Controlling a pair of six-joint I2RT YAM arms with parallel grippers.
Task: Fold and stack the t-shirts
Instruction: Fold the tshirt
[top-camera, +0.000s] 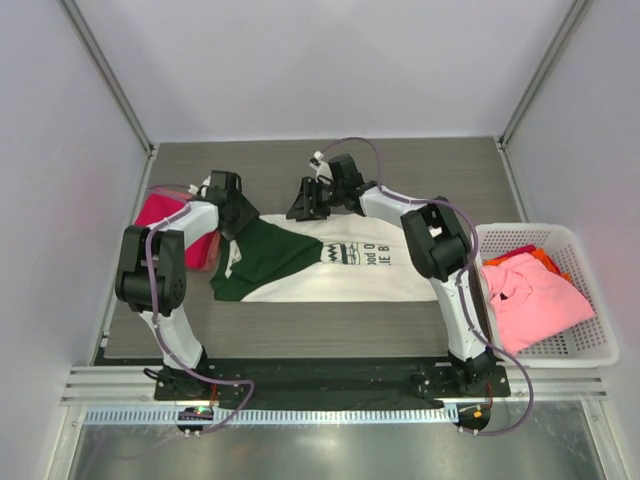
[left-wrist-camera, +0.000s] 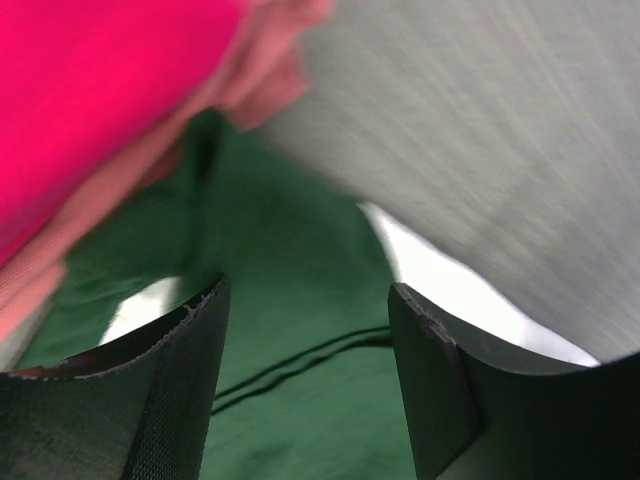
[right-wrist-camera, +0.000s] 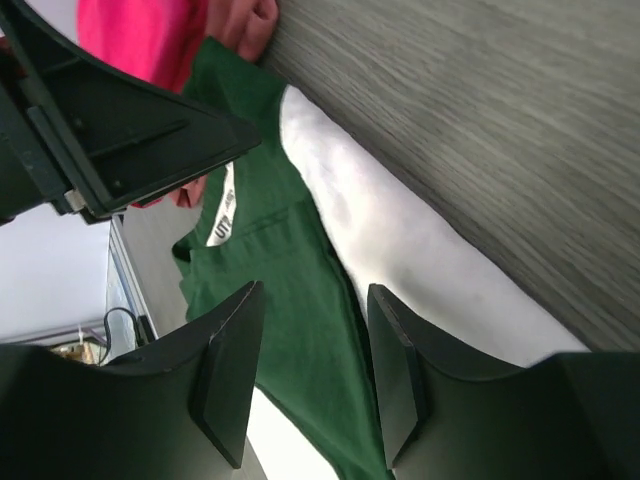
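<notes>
Near edge: ribbed metal rail (top-camera: 330, 415), then a flat black base plate (top-camera: 330, 378) with both arms bolted on. The table (top-camera: 330, 325) is matte grey wood-grain.

On the right, just beside the right arm, sits a rectangular white plastic lattice basket (top-camera: 590, 345). The pink shirt (top-camera: 535, 300) is crumpled inside it in soft folds, with a bit of orange cloth (top-camera: 545, 258) at the far side of it.

Mid table: the cream shirt (top-camera: 380, 275) lies flat, long side running left to right, smooth knit. A dark green wedge (top-camera: 265, 262) tapers to a point from the left end. Black zigzag print and lettering (top-camera: 355, 255) sit near the middle. There is a small white neck label (right-wrist-camera: 222, 215) on the green collar.

The left claw (left-wrist-camera: 305, 385) is over the shirt's far-left corner, jaws apart, nothing pinched. Green cloth shows between the black pads (left-wrist-camera: 190, 390), one with a woven texture. Can't tell if they touch the cloth.

The right claw (right-wrist-camera: 312, 375) is over the shirt's far edge, near the left claw. Jaws are apart and empty, smooth black fingers (right-wrist-camera: 230, 370) above the line where green meets cream.

The magenta-red shirt (top-camera: 160, 215) is folded at the far left of the table, its edge meeting the green corner. Behind it all are plain white walls (top-camera: 330, 70).
</notes>
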